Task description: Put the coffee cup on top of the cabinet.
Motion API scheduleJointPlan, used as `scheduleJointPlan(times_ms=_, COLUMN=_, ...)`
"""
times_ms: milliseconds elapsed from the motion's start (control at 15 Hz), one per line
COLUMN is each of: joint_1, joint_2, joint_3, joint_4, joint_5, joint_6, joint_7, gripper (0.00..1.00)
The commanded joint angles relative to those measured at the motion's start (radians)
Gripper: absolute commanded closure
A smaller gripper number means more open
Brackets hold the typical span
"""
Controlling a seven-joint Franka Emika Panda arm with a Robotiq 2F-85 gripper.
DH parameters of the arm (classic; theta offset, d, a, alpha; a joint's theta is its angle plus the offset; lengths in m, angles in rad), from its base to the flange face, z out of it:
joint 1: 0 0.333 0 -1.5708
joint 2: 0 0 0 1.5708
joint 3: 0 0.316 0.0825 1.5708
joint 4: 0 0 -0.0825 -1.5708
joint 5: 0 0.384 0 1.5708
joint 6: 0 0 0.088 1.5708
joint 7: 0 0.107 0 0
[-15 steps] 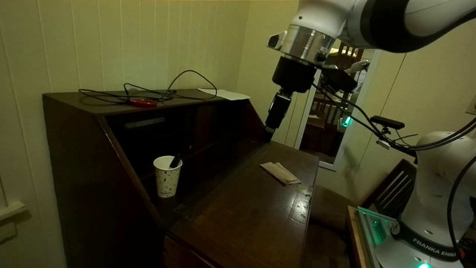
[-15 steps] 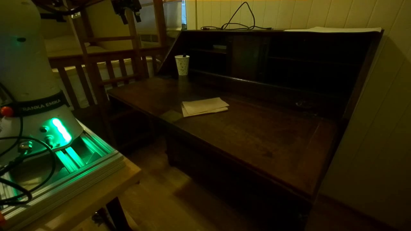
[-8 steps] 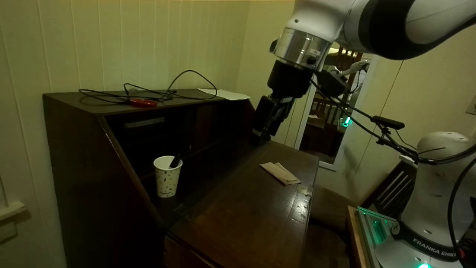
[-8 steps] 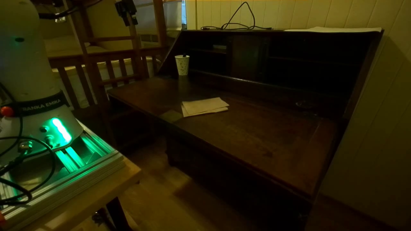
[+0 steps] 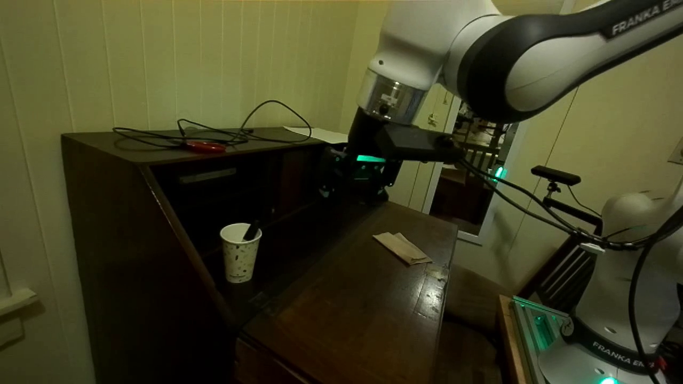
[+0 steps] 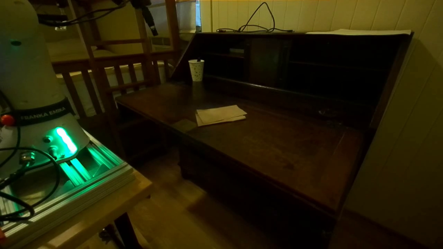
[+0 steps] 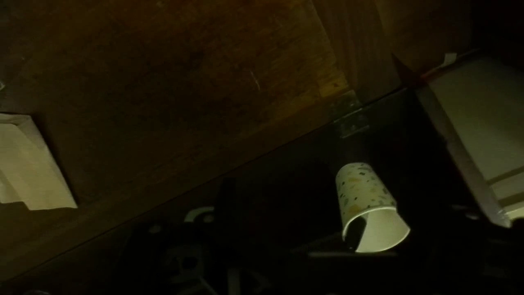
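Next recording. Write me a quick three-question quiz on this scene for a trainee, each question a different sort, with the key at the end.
1. Multiple choice: where does the paper cup stand in relation to the dark wooden cabinet?
A) on its flat top
B) inside its open front
C) on the floor beside it

2. True or false: the folded brown paper lies on the fold-down panel, apart from the paper cup.

3. Fill in (open or shut): the hand is ____ and does not touch the paper cup.

Key: 1 B; 2 true; 3 open.
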Motion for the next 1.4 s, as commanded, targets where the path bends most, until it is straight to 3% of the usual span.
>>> scheduleJointPlan(times_ms=0, joint_1=-0.023, joint_2=0.136, joint_3=-0.042, joint_4=0.099, joint_5=-0.123, joint_6=-0.005, joint_7=0.216, gripper=0.0)
scheduleJointPlan(times_ms=333, joint_1=0.033, joint_2=0.3, joint_3=-0.13, joint_4=0.239, joint_5=-0.167, joint_6=-0.066, joint_7=0.492, gripper=0.0)
scheduleJointPlan(times_ms=400, joint_1=0.045, joint_2=0.228, joint_3=-0.151, joint_4=0.156, joint_5=-0.145, joint_6=-0.016, joint_7=0.39, gripper=0.0)
scheduleJointPlan(times_ms=800, joint_1=0.069, joint_2=0.295, joint_3=-0.173, joint_4=0.222, joint_5=-0.141, joint_6=-0.041, joint_7=0.46, gripper=0.0)
scheduleJointPlan(times_ms=1000, joint_1=0.116, joint_2=0.38, joint_3=-0.197, joint_4=0.274, joint_5=-0.248, joint_6=0.007, joint_7=0.647, gripper=0.0)
scheduleJointPlan(times_ms=1333, joint_1=0.205, joint_2=0.527, joint_3=-0.258, joint_4=0.382, joint_5=-0.353, joint_6=0.074, joint_7=0.837, gripper=0.0)
